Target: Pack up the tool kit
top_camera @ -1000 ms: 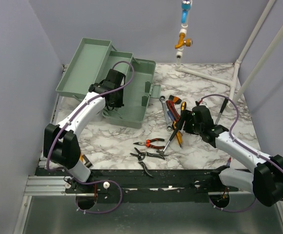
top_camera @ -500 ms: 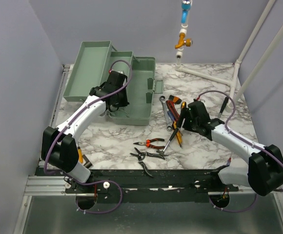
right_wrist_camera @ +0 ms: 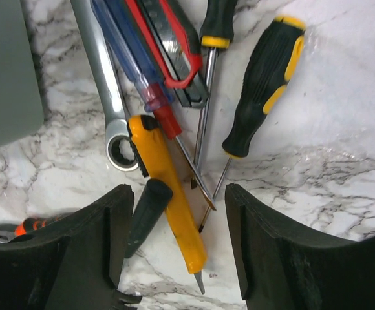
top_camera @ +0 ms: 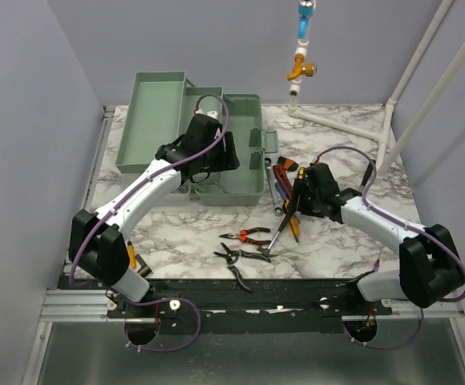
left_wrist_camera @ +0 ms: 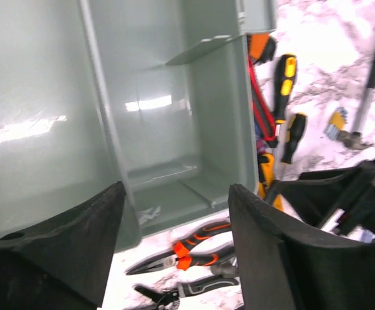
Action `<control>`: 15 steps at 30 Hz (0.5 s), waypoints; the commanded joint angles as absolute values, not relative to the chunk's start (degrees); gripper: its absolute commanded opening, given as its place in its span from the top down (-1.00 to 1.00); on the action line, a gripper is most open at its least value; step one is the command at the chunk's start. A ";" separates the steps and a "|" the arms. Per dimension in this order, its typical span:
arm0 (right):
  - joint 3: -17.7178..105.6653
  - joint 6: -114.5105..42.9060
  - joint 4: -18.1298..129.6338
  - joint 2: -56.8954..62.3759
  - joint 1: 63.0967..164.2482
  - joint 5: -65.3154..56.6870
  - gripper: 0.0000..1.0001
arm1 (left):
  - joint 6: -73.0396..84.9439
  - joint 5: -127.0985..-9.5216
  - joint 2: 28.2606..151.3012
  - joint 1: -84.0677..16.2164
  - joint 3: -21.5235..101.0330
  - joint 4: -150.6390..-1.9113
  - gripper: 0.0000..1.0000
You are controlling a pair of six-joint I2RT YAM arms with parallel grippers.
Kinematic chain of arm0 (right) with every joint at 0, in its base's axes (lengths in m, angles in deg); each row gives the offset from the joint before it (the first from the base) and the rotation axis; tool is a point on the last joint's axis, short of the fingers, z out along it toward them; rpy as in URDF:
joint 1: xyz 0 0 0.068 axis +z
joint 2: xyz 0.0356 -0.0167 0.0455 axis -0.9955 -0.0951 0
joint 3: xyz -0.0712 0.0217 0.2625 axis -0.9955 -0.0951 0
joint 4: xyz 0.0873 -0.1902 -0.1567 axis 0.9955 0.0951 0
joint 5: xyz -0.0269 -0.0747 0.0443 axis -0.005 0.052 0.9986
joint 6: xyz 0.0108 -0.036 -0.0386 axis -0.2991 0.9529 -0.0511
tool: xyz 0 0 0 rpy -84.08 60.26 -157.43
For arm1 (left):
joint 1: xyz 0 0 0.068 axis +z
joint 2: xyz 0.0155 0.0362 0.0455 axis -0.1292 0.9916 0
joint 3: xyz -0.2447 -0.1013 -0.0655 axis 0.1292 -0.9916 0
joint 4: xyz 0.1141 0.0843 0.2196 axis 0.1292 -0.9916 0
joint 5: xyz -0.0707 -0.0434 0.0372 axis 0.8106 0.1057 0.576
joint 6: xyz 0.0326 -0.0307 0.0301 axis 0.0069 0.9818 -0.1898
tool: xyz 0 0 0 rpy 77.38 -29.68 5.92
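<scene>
The green toolbox (top_camera: 244, 120) lies open at the back left, its trays opened out to its left. My left gripper (top_camera: 224, 156) hovers over the box's inside (left_wrist_camera: 155, 110), open, with nothing between its fingers (left_wrist_camera: 90, 239). A pile of hand tools (top_camera: 285, 180) lies just right of the box. My right gripper (top_camera: 297, 204) hangs open over that pile. Below its jaws are a yellow-handled tool (right_wrist_camera: 168, 200) and a dark handle (right_wrist_camera: 145, 213). A wrench (right_wrist_camera: 110, 116), a black-and-yellow screwdriver (right_wrist_camera: 262, 84) and a red-handled tool (right_wrist_camera: 168, 45) lie further out.
Orange-handled pliers (top_camera: 252, 235) and black cutters (top_camera: 244, 257) lie on the marble table near the front edge. A pipe with a brass tap (top_camera: 301, 68) hangs at the back. White pipes (top_camera: 401, 120) run along the right wall.
The left gripper has gone from shut to open. It and the toolbox have shifted right, toward the tools. The right gripper has barely moved over the pile.
</scene>
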State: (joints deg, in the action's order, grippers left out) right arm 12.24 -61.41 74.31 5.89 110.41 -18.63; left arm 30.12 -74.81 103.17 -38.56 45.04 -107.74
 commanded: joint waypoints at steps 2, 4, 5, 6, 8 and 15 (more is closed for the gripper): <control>9.45 -61.39 74.16 8.40 110.37 -12.87 -0.36 | 25.12 -70.16 98.66 -41.17 52.56 -106.35 -0.48; 8.18 -61.62 74.44 9.97 110.47 -13.44 -0.43 | 23.34 -70.40 97.10 -42.06 54.19 -107.69 -0.56; 7.49 -61.55 74.57 10.85 110.48 -13.81 -0.44 | 22.76 -70.67 96.07 -42.41 54.23 -107.96 -0.64; 6.77 -61.51 74.87 11.51 110.46 -14.14 -0.45 | 22.41 -70.72 94.65 -42.64 53.88 -107.99 -0.68; 5.88 -61.83 75.31 13.20 110.46 -13.24 -0.44 | 21.62 -70.22 91.25 -43.10 52.24 -107.46 -0.69; 4.18 -69.67 77.84 21.66 110.73 -8.25 -0.36 | 20.03 -70.01 77.97 -46.44 39.21 -104.64 -0.70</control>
